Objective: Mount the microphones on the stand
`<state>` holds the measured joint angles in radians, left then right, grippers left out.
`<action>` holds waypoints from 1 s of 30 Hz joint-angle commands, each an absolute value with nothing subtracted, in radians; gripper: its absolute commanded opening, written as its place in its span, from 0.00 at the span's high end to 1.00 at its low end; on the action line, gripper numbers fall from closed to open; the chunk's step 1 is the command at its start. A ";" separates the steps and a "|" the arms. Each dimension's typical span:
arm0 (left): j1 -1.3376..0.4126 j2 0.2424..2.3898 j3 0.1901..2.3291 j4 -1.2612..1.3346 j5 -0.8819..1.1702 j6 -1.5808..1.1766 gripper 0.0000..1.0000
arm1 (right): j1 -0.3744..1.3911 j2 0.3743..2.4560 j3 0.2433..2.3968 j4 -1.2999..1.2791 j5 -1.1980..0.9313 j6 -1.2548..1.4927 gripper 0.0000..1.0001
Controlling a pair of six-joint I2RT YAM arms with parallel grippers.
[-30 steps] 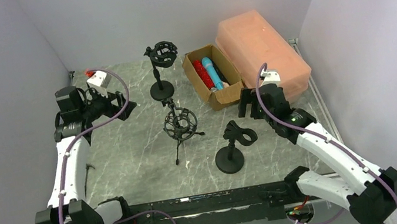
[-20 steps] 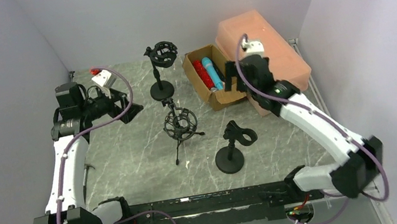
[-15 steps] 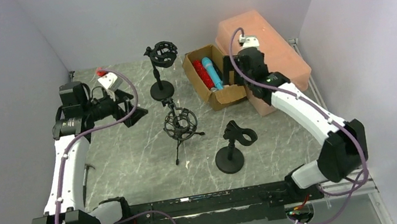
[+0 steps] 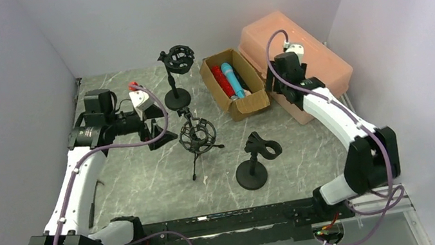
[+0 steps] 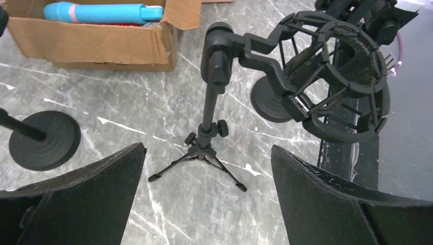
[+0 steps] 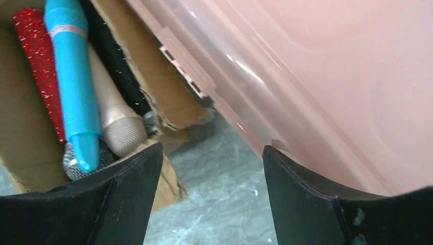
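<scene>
A cardboard box [image 4: 232,84] holds the microphones: glittery red [image 6: 38,61], light blue [image 6: 74,81], peach-beige [image 6: 115,122] and black [image 6: 115,66]. A silver mesh head [image 6: 71,164] shows under the blue one; no purple body shows. A tripod stand with a shock mount [image 4: 197,135] stands mid-table. My left gripper [image 4: 154,129] is open and empty just left of it, with the stand [image 5: 209,109] ahead between its fingers. My right gripper [image 6: 212,173] is open and empty over the gap between the box and the pink bin [image 6: 316,76].
A round-base shock-mount stand [image 4: 175,64] stands at the back. A round-base clip stand [image 4: 256,159] stands near the front. The pink lidded bin [image 4: 296,58] sits against the right wall beside the box. Walls close in on three sides.
My left gripper has moved right toward the tripod stand. My right arm has swung back to the gap between the box and the bin.
</scene>
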<state>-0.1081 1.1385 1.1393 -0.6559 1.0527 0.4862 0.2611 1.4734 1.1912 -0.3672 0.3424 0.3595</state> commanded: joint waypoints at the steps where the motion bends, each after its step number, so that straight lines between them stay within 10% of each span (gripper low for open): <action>1: -0.141 1.159 1.141 -0.647 1.104 0.526 0.01 | 0.238 1.289 1.112 -0.380 0.566 0.385 0.26; 18: -0.266 1.329 1.199 -0.599 1.212 0.624 0.01 | 0.616 1.124 1.340 -0.545 0.662 0.318 0.20; 24: -0.295 1.393 1.254 -0.612 1.271 0.679 0.02 | 0.617 1.168 1.478 -0.616 0.538 0.275 0.01; 30: -0.323 1.420 1.244 -0.544 1.262 0.659 0.45 | 0.602 1.008 1.281 -0.406 0.450 0.342 0.00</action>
